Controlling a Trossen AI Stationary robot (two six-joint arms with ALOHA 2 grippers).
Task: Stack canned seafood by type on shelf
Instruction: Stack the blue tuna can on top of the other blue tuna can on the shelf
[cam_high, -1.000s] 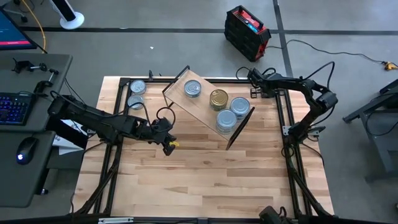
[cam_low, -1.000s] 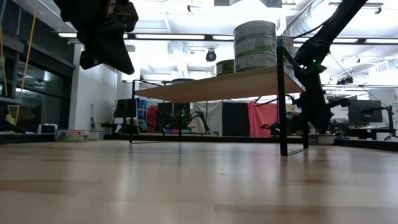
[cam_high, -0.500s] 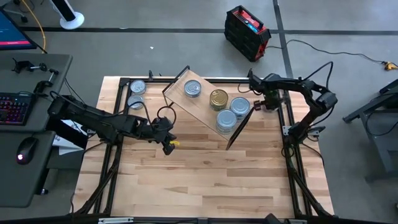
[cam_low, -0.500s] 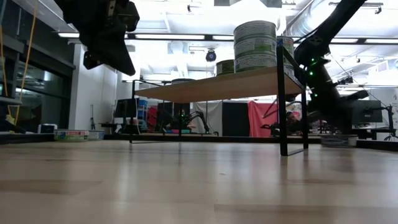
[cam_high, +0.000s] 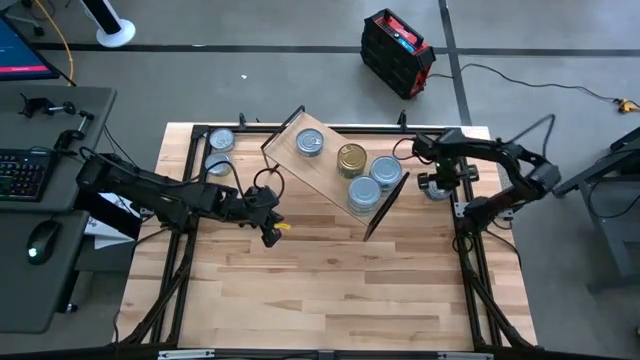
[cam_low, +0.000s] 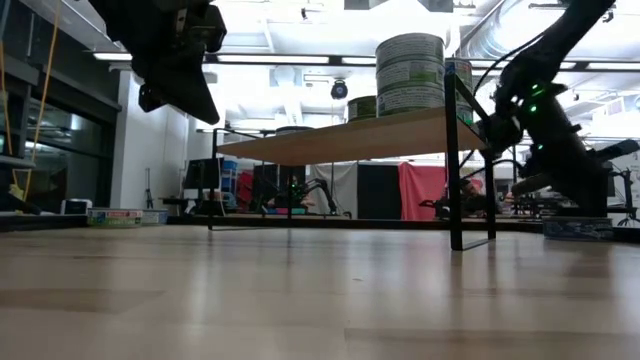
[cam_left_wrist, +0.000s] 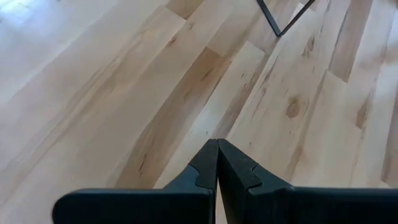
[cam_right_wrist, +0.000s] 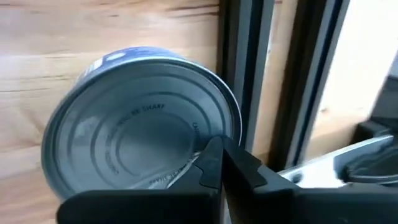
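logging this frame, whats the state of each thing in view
left end effector: shut, empty, above bare table
right end effector: shut, over a can at the table's right edge
shelf: holds four can stacks
gold can: on shelf
two cans: on table, left of shelf

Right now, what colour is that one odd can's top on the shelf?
Gold can, clearest in the high view.

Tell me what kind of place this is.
Probably a robotics lab or workshop: a concrete floor with cables around the plank table, a desk with a keyboard and mouse, and other equipment standing in the room behind.
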